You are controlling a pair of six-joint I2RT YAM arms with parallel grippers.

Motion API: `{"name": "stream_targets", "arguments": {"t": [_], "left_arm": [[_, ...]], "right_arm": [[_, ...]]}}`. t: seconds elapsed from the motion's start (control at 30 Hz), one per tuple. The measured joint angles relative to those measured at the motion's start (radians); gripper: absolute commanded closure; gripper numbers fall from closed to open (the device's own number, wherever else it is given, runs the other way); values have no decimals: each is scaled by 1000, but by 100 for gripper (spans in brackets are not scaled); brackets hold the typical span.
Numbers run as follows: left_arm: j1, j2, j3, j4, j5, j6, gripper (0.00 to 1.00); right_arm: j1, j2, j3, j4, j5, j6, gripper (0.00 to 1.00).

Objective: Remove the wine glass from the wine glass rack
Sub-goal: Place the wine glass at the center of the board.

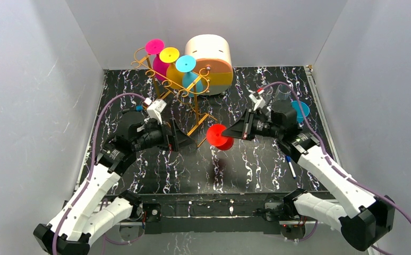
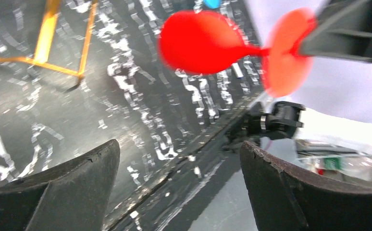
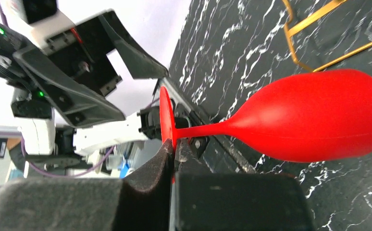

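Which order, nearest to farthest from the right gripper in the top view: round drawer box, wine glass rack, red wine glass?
1. red wine glass, held in the right gripper.
2. wine glass rack, left of it, farther back.
3. round drawer box, behind the rack, farthest back.

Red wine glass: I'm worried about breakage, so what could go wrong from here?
The right gripper pinches only the thin foot of the red wine glass, bowl hanging down over the table: it may pivot or slip. The left gripper, jaws open, sits close by and could knock it.
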Motion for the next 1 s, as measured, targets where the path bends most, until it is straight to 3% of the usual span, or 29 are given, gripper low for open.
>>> {"name": "stream_targets", "arguments": {"t": [0.23, 0.47, 0.87, 1.0], "left_arm": [[-2, 17, -7, 112, 140, -37, 35], [-9, 35, -43, 164, 224, -50, 41], [-32, 56, -51, 238, 281, -77, 75], [-42, 56, -67, 253, 291, -84, 78]], "right_arm": [[135, 60, -25, 95, -7, -1, 99], [156, 63, -32, 198, -14, -2, 99], [169, 85, -58, 273, -37, 16, 99], [176, 90, -58, 293, -44, 26, 99]]}}
